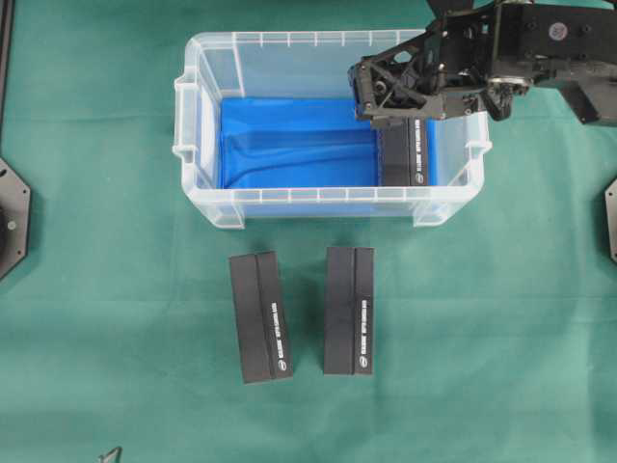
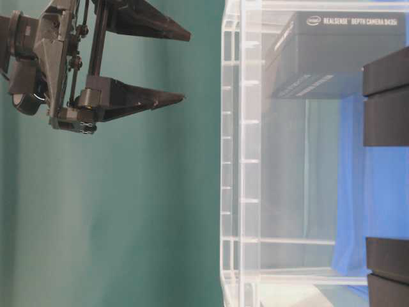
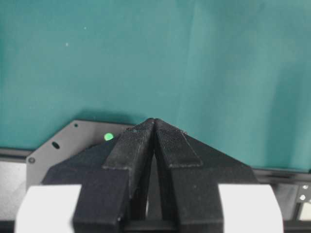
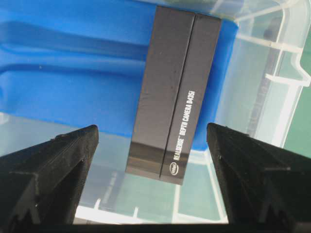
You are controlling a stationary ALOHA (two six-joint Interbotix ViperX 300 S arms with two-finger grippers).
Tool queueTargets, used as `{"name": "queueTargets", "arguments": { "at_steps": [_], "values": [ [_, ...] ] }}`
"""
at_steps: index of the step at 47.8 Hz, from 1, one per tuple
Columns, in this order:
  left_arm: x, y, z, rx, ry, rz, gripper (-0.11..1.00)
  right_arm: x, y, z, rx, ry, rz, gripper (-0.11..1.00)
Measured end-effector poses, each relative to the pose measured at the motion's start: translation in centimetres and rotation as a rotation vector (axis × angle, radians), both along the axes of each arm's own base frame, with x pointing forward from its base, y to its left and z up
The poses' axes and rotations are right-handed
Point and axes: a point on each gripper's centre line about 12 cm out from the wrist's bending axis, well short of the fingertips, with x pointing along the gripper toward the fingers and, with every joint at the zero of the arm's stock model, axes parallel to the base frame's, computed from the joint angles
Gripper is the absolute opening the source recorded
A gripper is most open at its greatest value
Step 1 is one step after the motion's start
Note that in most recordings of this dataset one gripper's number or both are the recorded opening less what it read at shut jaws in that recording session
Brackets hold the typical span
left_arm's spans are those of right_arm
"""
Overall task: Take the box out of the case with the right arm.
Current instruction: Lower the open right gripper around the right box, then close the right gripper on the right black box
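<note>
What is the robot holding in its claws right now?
Nothing. The right gripper is open above the black cardboard box in the clear plastic case, not touching it. The left gripper is shut on nothing.

A green cloth (image 1: 116,347) is being spread over the whole table, faint creases being shown across it. Even, soft light is being cast from above. At the left and right edges, dark metal base plates (image 1: 12,217) are being glimpsed.
</note>
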Motion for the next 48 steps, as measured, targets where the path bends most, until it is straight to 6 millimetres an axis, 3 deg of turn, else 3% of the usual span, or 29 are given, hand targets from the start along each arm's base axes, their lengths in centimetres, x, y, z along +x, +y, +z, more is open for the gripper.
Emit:
{"name": "queueTargets", "arguments": {
  "at_steps": [12,23,48],
  "values": [
    [0.0,0.0,0.0,0.0,0.0,-0.002,0.0,0.0,0.0,-0.1,-0.001,0.003,0.0,0.88],
    [0.0,0.0,0.0,0.0,0.0,0.0,0.0,-0.4,0.0,-1.3,-0.001,0.038,0.0,0.88],
    [0.0,0.0,0.0,0.0,-0.002,0.0,0.0,0.1,-1.2,-8.1,-0.001,0.06,-0.057,0.88]
  ]
}}
